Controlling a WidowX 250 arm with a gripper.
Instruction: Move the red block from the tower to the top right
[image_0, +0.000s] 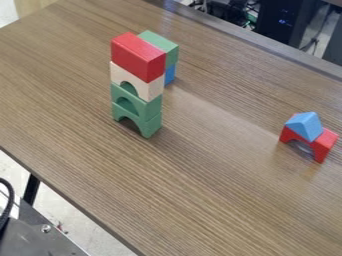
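Spanning most of the view, a wood-grained tabletop (220, 195) is seen at a slant. Below its near edge, at lower left, a dark metal plate (33, 242) is crossed by a looped black cable (7, 200). Beyond the far edge, at upper right, a black equipment case (284, 22) is seen. Left of the tabletop's middle, a four-piece tower (137, 85) is set upright. It is topped by the rectangular red block (137, 55), which is laid flat on a cream arch block (143, 86); that arch is carried by an upper green arch block (148, 106), and this by a lower green arch block (152, 124). Close behind, a green block (168, 49) is placed above a blue block (169, 74); whether the tower is touched by them cannot be told. Toward the right edge, a red arch block (325, 145) is topped by a blue triangular block (306, 125). Whether the gripper is open or closed cannot be told.
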